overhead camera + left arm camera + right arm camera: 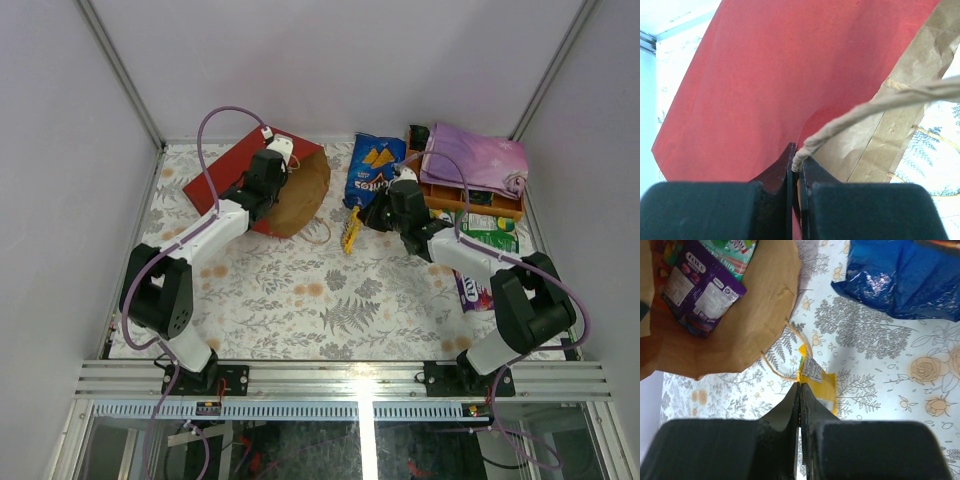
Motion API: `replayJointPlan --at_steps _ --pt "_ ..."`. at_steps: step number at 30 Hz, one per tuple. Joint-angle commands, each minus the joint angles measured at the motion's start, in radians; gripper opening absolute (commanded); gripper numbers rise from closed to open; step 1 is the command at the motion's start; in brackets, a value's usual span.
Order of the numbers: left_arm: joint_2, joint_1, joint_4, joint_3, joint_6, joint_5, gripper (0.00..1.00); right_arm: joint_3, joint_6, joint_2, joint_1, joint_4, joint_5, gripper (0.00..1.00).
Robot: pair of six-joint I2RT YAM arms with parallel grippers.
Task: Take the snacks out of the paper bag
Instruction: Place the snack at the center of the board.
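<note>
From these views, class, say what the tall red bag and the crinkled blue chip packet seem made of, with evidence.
Tall red bag: paper, seemingly; matte red outside, creased brown kraft inside, twisted string handle. Crinkled blue chip packet: probably plastic film; glossy, with bright highlights along sharp wrinkles.

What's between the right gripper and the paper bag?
The yellow pack the right gripper pinches, then the paper bag's string handle, shown in the right wrist view.

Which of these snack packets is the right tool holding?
The small yellow pack, pinched in the right tool. The blue chip bag lies loose on the table, and the purple pack is inside the paper bag.
</note>
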Motion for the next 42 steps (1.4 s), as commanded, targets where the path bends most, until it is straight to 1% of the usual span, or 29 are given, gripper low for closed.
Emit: replayJointPlan --at_steps 1,6,10,14,19,26,35,39,42 --pt "0.016 -0.006 0.006 0.022 -0.006 -0.027 0.00 0.085 -0.007 -0.006 -0.001 0.021 -0.078 0.00" --pt "0.016 -0.007 0.002 0.024 -0.006 -0.030 0.00 0.093 0.008 0.045 -0.002 0.028 -0.073 0.00" --pt "0.016 -0.007 0.002 0.023 -0.006 -0.030 0.00 0.011 0.010 0.082 -0.011 0.041 -0.059 0.00" --pt "0.019 -0.006 0.000 0.027 -0.005 -0.028 0.00 -0.067 0.011 0.067 -0.035 0.066 -0.053 0.00" --pt "0.026 -0.006 -0.002 0.029 -0.006 -0.028 0.00 -0.074 -0.022 0.047 -0.044 0.045 -0.036 0.00" --pt "0.026 -0.008 -0.003 0.032 -0.006 -0.029 0.00 0.012 0.038 0.092 -0.022 0.098 -0.111 0.00" --pt "0.032 -0.008 -0.003 0.031 -0.005 -0.036 0.00 0.209 0.108 0.207 0.056 0.118 -0.175 0.00" --pt "0.039 -0.007 -0.002 0.033 -0.006 -0.036 0.00 0.228 0.140 0.216 0.069 0.143 -0.200 0.00" --pt "0.043 -0.007 -0.003 0.033 -0.006 -0.036 0.00 0.230 0.144 0.209 0.071 0.152 -0.187 0.00"
